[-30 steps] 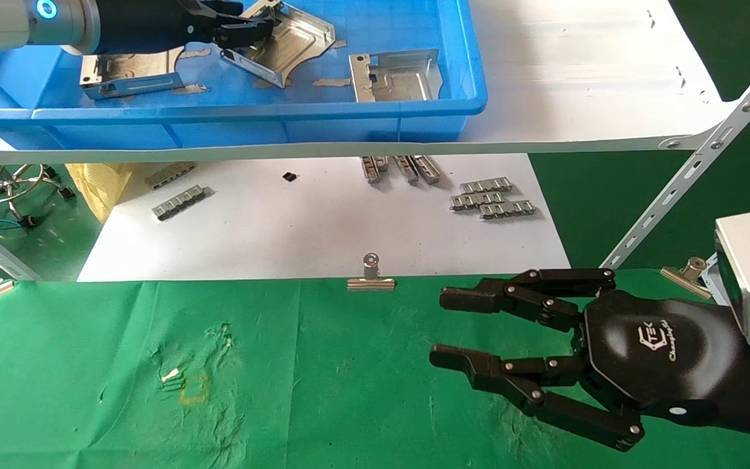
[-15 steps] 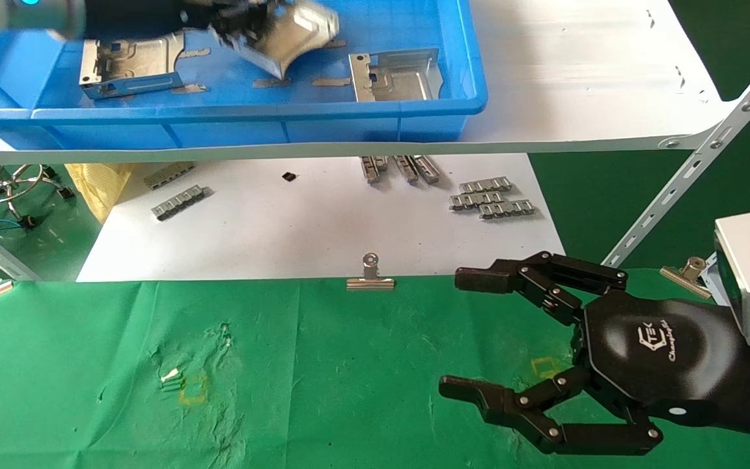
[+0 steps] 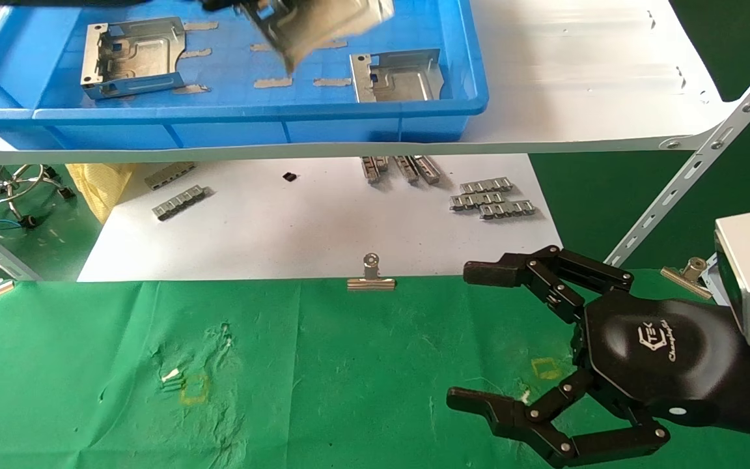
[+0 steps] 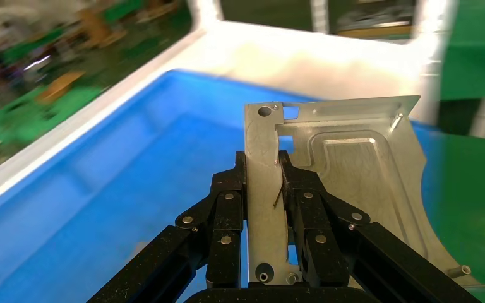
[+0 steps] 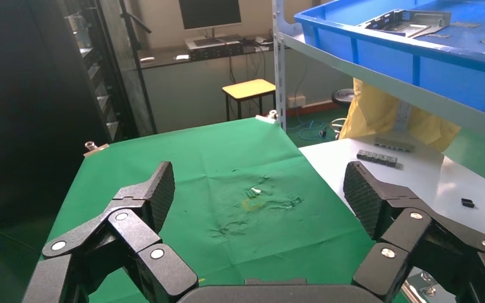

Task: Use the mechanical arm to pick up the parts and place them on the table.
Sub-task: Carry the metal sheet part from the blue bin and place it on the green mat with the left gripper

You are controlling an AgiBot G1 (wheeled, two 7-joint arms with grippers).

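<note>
My left gripper (image 4: 262, 170) is shut on the side wall of a silver bracket (image 4: 353, 170) and holds it above the blue bin (image 4: 132, 177). In the head view the lifted bracket (image 3: 323, 23) is blurred at the top edge and the left hand is almost cut off. Two more brackets lie in the bin, one at the left (image 3: 134, 55) and one at the right (image 3: 396, 75). My right gripper (image 3: 472, 335), black with the TEK logo, is wide open and empty over the green table (image 3: 316, 378). It also shows in the right wrist view (image 5: 260, 192).
The blue bin (image 3: 219, 117) stands on a white shelf (image 3: 577, 78) held by a slanted metal strut (image 3: 700, 163). Grey ribbed strips (image 3: 492, 197) lie on the white board below. A binder clip (image 3: 370, 277) grips the cloth edge. Yellow squares (image 3: 194, 389) (image 3: 546, 369) mark the cloth.
My left gripper has lifted the bracket up and to the right, off the bin floor. My right gripper's fingers have spread wider apart.
</note>
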